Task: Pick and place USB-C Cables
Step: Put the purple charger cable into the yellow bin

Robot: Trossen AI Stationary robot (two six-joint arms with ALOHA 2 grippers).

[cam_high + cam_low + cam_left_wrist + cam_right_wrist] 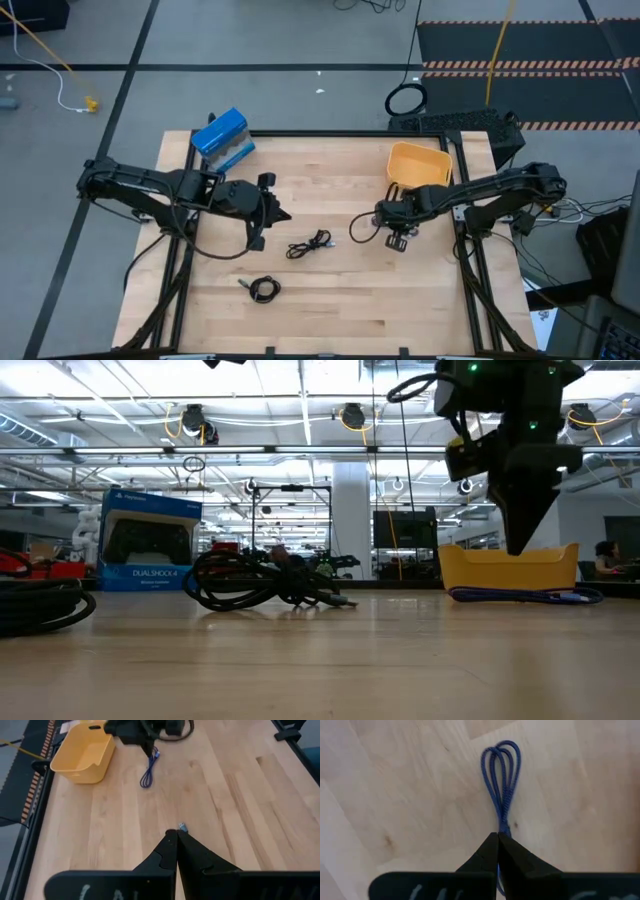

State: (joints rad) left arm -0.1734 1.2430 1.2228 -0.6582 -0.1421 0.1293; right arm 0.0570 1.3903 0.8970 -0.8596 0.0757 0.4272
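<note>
While both arms hang over the wooden table (330, 310), the right gripper (498, 839) has its fingers pressed together, empty, directly above one end of the bluish-purple cable (501, 775). That cable lies flat on the wood as a long narrow bundle of loops, its long axis running out in line with the fingers, looped end away from them, near the yellow bin (420, 163) at the table's far right corner. The left gripper (177, 836), also pinched shut on nothing, is left of centre. One black cable (309, 243) sprawls near the table's middle, roughly along the table's length; the other black cable (263, 289) is a small round coil nearer the front edge. A blue box (221, 138) stands at the far left corner.
</note>
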